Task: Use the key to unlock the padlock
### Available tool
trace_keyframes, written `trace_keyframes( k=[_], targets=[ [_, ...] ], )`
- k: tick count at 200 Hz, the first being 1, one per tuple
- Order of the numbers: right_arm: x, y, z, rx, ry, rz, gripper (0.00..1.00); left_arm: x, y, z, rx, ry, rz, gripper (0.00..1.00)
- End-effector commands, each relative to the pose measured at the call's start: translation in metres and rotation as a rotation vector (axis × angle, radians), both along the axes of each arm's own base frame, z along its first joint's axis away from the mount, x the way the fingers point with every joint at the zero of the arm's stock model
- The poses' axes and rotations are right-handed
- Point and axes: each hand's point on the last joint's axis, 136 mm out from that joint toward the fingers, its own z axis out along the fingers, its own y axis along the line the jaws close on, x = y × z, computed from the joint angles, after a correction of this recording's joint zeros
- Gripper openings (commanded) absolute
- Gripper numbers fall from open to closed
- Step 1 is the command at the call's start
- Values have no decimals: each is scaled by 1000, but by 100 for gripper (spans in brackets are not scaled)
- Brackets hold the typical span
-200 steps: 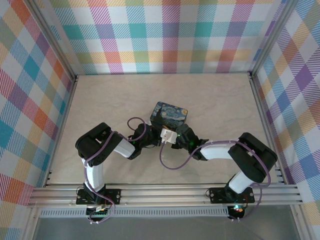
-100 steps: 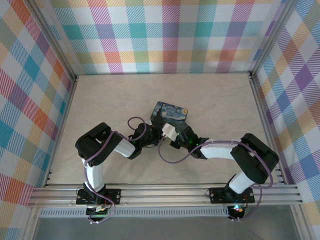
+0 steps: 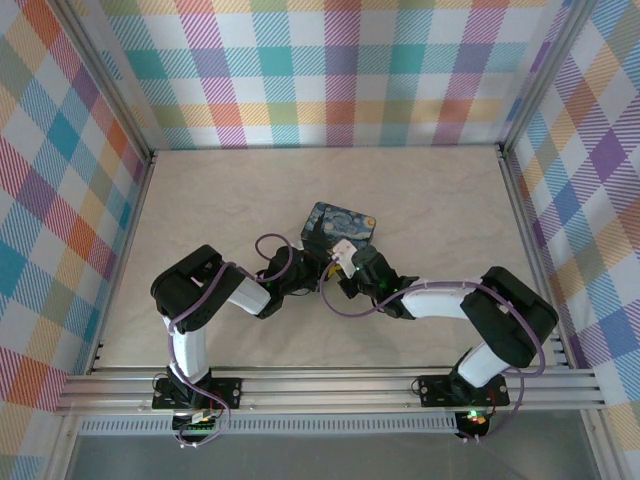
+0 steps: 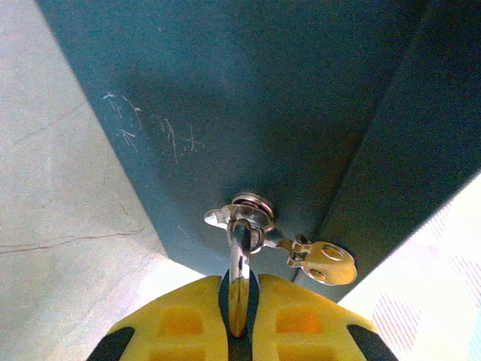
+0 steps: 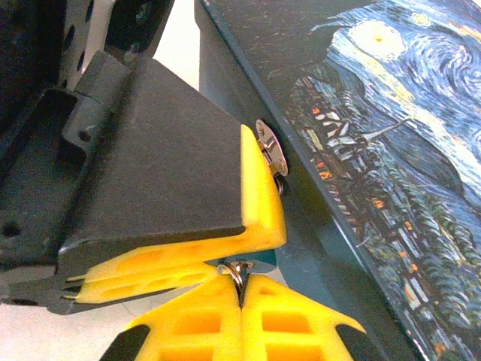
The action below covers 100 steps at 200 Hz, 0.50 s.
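Padlock [image 4: 239, 248] sits at the tin's [image 4: 248, 98] dark side wall, its silvery shackle threaded through a small metal loop [image 4: 244, 214] fixed there. Its body is hidden, pinched between the yellow fingers of the left gripper [image 4: 239, 293], whose jaws are closed tight on it. Just right of the loop a small silvery tab [image 4: 325, 262] lies against the tin; I can't tell what it belongs to.

From the other wrist, the right gripper [image 5: 240, 289] has its yellow fingertips pressed together on a sliver of metal with a tiny ring, which looks to be the key [image 5: 238, 271]. That tip is right up under the left gripper's finger, beside the tin's wall, but the keyhole is hidden, so whether the key is in it I cannot say.

Seen from above, the two arms meet nose to nose at the near side of the tin, which lies painted lid up near the middle of the table [image 3: 220, 200].
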Motion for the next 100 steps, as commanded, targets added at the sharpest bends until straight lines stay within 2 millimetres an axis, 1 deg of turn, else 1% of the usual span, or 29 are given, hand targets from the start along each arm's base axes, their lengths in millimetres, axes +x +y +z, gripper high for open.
trace_keyframes(
  k=[1,14,50,72,100],
  targets=[
    [2,6,4,93,20,-30,0,-4,-7,6,-9,-3,-35,0],
    [2,6,3,91,23,-31,0,-4,-7,7,-9,-8,-37,0],
    [1,5,1,93,31,-38,0,-5,-4,8,7,-16,-38,7],
    [1,3,0,89,34,-46,0,-6,2,7,35,-11,-30,16],
    [0,0,-4,79,45,-57,0,-6,9,8,66,-15,-16,24]
  ],
)
